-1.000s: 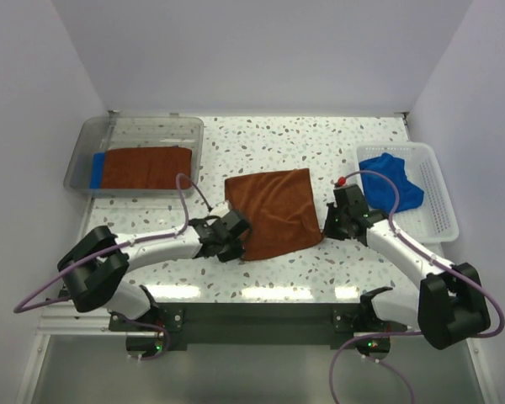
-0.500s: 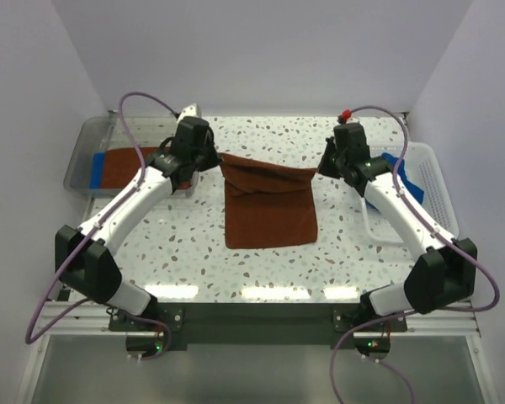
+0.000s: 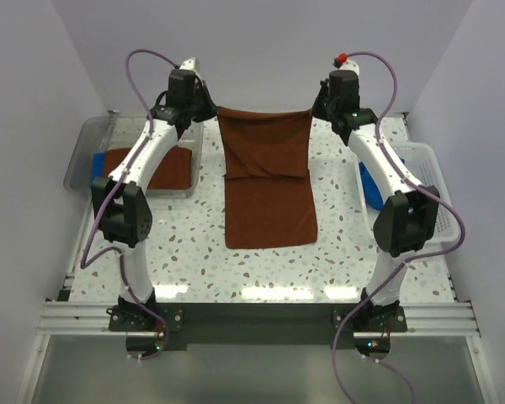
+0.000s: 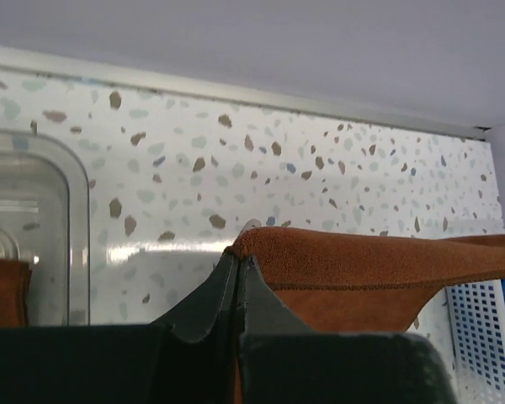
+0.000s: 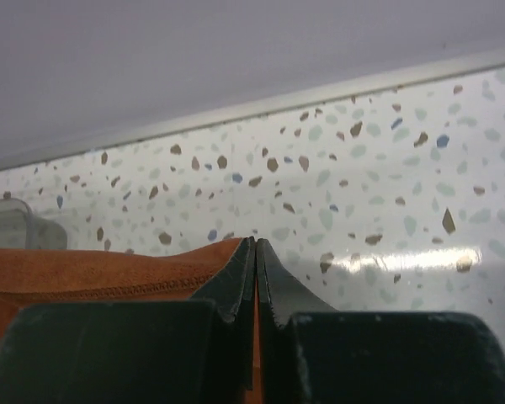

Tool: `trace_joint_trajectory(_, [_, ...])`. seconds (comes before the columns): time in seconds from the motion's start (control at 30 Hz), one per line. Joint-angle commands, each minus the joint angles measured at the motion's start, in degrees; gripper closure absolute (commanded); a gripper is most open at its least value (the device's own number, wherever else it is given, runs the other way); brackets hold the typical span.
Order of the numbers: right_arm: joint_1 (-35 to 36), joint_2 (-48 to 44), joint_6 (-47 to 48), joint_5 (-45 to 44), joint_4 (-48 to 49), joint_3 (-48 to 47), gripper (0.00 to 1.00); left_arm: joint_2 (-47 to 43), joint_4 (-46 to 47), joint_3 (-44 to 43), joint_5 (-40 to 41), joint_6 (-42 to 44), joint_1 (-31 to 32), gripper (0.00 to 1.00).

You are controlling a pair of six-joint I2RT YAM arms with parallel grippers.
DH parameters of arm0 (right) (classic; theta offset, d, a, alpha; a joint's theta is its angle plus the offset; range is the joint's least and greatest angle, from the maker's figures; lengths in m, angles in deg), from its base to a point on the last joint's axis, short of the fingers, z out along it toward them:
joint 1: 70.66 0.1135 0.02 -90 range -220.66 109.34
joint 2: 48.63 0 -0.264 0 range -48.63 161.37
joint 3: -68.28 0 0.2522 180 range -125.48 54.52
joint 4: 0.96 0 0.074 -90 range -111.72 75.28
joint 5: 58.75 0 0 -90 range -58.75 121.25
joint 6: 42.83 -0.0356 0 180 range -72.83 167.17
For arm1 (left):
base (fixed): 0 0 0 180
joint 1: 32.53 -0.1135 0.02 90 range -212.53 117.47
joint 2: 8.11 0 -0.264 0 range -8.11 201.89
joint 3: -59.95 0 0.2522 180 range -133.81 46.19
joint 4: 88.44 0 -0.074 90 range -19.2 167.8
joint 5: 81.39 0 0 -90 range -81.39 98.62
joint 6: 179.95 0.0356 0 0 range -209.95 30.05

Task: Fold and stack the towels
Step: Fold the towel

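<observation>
Arms now reach the bench's (image 3: 194, 244) far edge, left gripper (image 3: 209, 108) and right gripper (image 3: 318, 108) pinching the brown towel (image 3: 266, 147) by its corners; thin pinch might slip.

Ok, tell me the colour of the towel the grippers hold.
The towel is rust-brown; top external view shows it best.

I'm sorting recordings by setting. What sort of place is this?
Likely a robot test booth, not a home: plain pale walls close in a speckled table, and two bolted-down arms hold a brown towel.
</observation>
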Motion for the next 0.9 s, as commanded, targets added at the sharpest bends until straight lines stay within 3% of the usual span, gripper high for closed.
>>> trace_joint_trajectory(0.0, [-1.5,3.5,4.0,-1.6,7.8,-7.7,1.00,3.7,8.3,-8.8,-5.8,3.4,-2.3,1.00])
trace_joint_trajectory(0.13, [-2.9,7.2,5.6,-2.1,13.8,-11.3,1.00,7.5,12.6,-14.1,-7.9,5.2,-3.5,1.00])
trace_joint_trajectory(0.4, [-4.3,13.4,7.3,3.1,13.6,-16.8,1.00,11.7,15.3,-15.2,-11.3,6.5,-4.4,1.00])
trace_joint_trajectory(0.87, [-4.3,-0.5,4.3,8.8,-1.1,2.4,1.00,-4.1,11.7,10.3,-13.8,-0.1,-4.4,1.00])
